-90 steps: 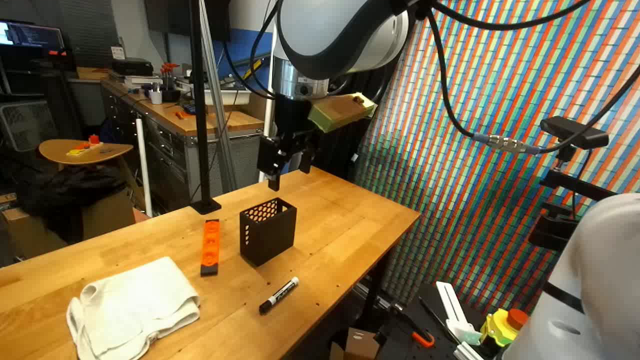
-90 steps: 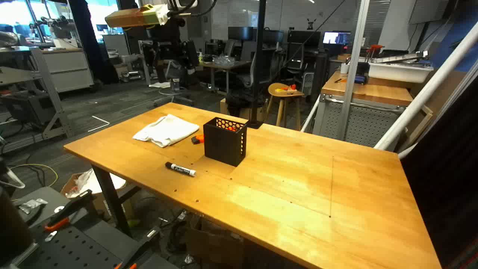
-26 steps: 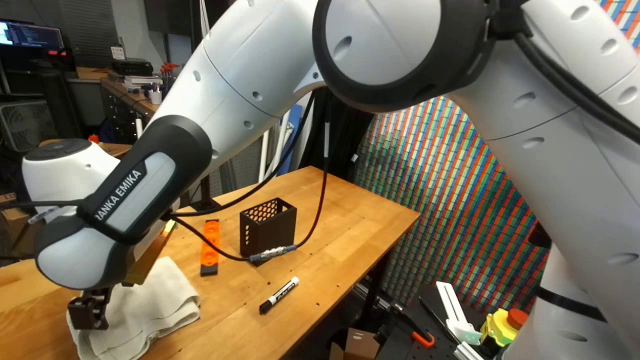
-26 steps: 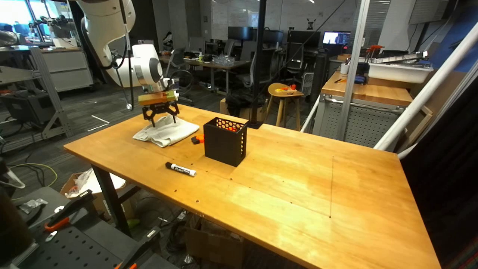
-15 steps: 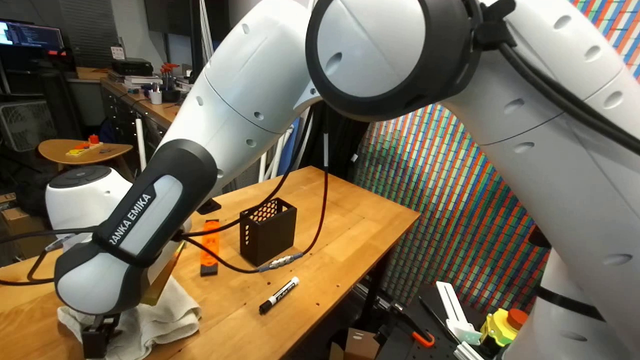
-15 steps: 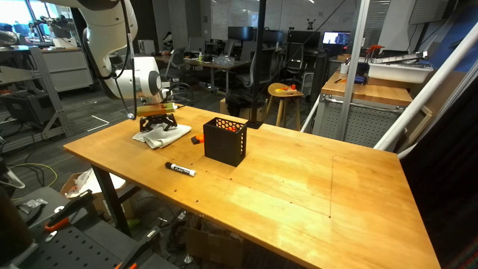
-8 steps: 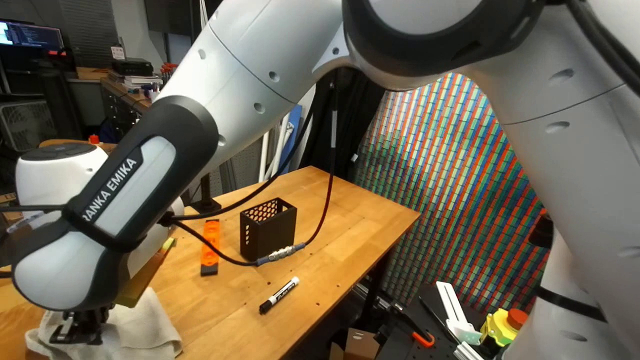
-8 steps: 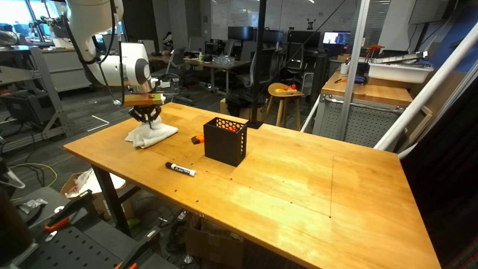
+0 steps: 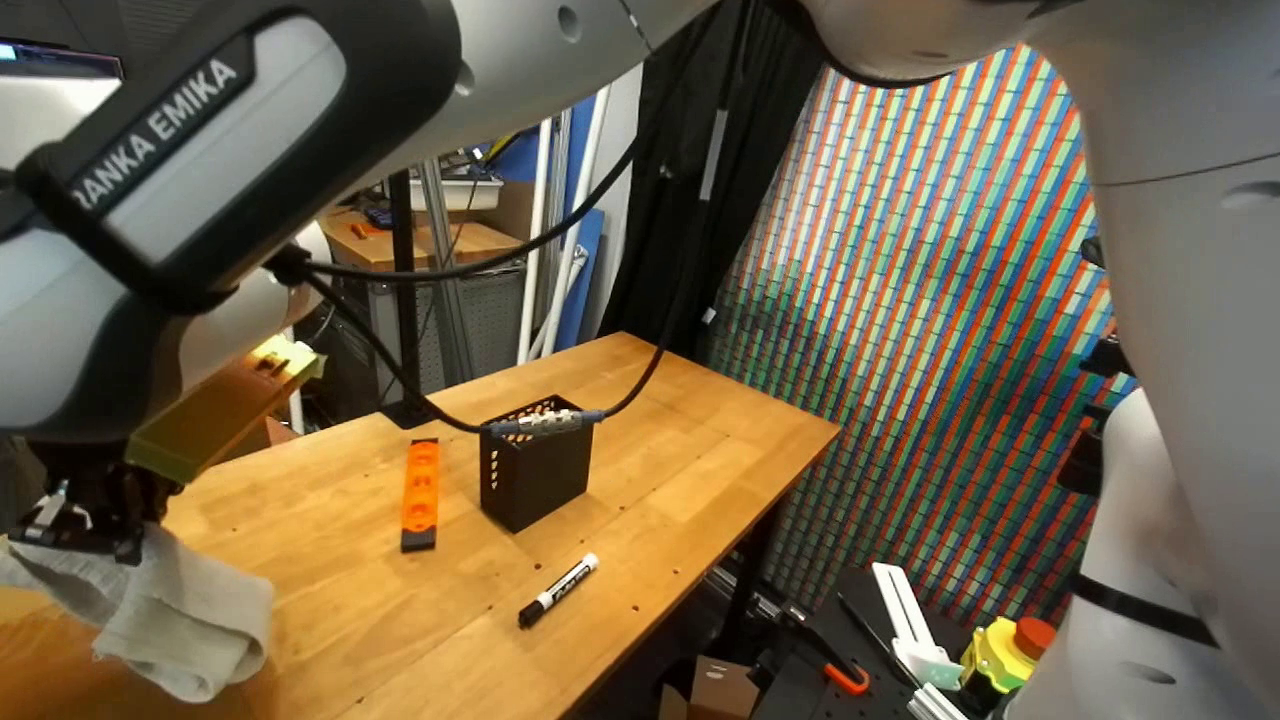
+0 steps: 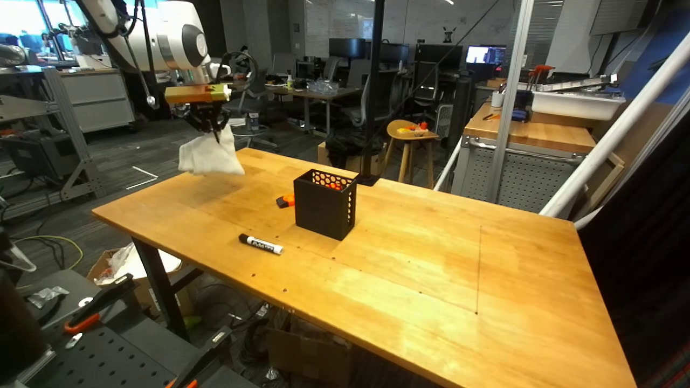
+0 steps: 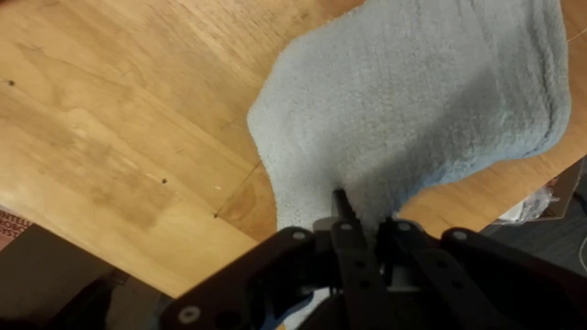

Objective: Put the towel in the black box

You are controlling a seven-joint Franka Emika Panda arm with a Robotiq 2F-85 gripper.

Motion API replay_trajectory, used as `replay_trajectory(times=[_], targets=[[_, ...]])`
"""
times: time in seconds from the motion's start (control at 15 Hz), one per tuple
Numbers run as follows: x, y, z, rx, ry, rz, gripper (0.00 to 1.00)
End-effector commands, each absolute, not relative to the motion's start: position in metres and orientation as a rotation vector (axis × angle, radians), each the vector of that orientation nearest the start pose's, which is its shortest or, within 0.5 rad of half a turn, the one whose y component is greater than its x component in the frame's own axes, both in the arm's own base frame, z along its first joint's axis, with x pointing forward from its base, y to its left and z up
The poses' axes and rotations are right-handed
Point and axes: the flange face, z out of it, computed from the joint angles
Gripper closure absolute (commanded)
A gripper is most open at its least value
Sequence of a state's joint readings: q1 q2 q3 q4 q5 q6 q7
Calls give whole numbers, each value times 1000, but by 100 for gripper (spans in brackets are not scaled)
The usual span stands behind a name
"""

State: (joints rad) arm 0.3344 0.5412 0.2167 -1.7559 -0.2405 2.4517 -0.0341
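Observation:
The off-white towel (image 10: 207, 155) hangs folded in the air over the table's far left corner in an exterior view. My gripper (image 10: 216, 134) is shut on its upper part, and the cloth drapes below the fingers. In the wrist view the towel (image 11: 403, 91) spreads out ahead of the gripper (image 11: 364, 211), with bunched cloth pinched between the fingers. The towel (image 9: 190, 620) also dangles at the lower left of an exterior view. The black box (image 10: 325, 209), open-topped with honeycomb holes, stands upright on the table, apart from the towel. Its inner floor is hidden.
An orange level (image 9: 420, 495) lies beside the box. A black-and-white marker (image 9: 558, 592) lies nearer the table's front edge. A black post (image 10: 373, 108) rises at the table's back edge. The arm's cable connector (image 9: 548, 422) crosses in front of the box's rim in an exterior view.
The jaws have closed on the towel, which lay on the table. Gripper and towel have since risen off the tabletop. The box, level and marker have stayed put.

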Motion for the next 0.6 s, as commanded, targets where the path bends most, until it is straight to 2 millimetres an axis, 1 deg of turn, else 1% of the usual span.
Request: replay_trajectory(times=[0.0,0.2,0.27,0.33,0.4,0.53], targets=[[599,318,333,-3038,-993,-330,98],[612,280,358,-3108,-911,-363,98],[614,260,366,-3125,-877,-381,98],[616,245,372,-3142,-854,-391,98],[618,227,375,-3161,-833,-399,98],[613,186,378,-3197,-786,-399,98]])
